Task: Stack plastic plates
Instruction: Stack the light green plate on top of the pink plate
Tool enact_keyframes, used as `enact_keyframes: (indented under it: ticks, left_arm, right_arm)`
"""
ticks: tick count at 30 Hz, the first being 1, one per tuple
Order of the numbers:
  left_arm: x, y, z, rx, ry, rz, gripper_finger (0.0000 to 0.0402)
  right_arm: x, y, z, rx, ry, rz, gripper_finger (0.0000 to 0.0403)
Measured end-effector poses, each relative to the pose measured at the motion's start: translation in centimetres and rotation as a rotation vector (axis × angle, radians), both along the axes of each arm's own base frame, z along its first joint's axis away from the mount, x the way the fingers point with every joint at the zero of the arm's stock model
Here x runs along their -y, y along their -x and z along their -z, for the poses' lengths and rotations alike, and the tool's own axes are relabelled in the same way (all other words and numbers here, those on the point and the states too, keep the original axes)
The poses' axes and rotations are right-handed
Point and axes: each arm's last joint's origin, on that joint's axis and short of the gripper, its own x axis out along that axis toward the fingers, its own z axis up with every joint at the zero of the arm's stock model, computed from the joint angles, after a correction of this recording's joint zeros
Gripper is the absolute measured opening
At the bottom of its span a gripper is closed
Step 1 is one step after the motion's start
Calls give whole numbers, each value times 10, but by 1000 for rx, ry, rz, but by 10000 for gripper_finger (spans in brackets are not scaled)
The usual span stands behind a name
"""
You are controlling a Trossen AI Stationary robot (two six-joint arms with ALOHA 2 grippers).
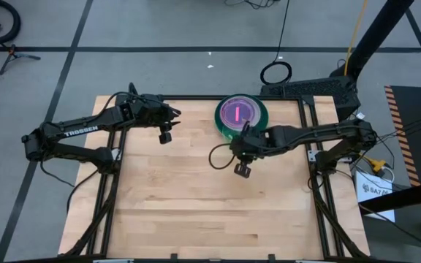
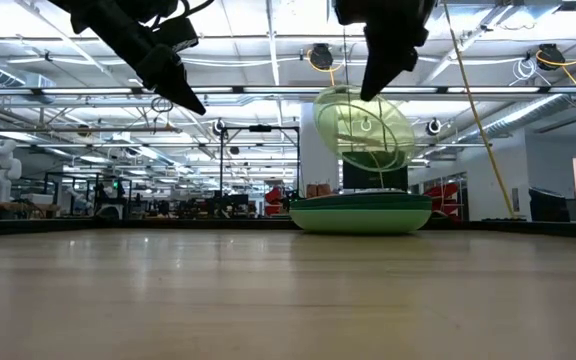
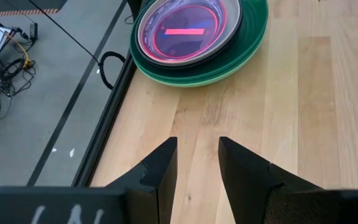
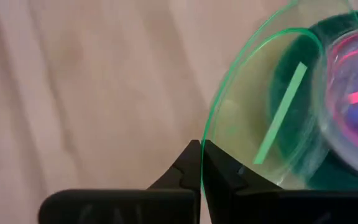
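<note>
Right end effector (image 4: 201,163): pinching yellow-green plate (image 2: 364,128) by rim — lifted above stack (image 1: 241,117) at bench's far edge.
Left end effector (image 3: 197,163): spread — waiting.

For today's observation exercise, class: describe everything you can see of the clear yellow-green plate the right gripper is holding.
The yellow-green plate is a thin, round, see-through plastic dish with a tinted green rim; the stack shows through it. It hangs in the air, tilted steeply on edge, above the stack of plates at the table's far side. The right gripper is shut on its rim, the only thing touching it; it is clear of the stack and table. A bright green strip lies across its face, seemingly tape.
</note>
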Motion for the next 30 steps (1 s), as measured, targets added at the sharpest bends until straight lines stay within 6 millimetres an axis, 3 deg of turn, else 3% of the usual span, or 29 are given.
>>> enact_keyframes:
  ticks: [5,18,30]
  left_arm:
    - [0,0,0,2,-1,0,124]
    - [-1,-2,-2,27,-13,0,124]
    - [-1,-2,-2,26,-15,3,124]
  right_arm:
    - [18,0,0,-19,111,-5,0]
    - [87,3,-3,-31,232,23,0]
    - [109,0,9,-97,243,26,0]
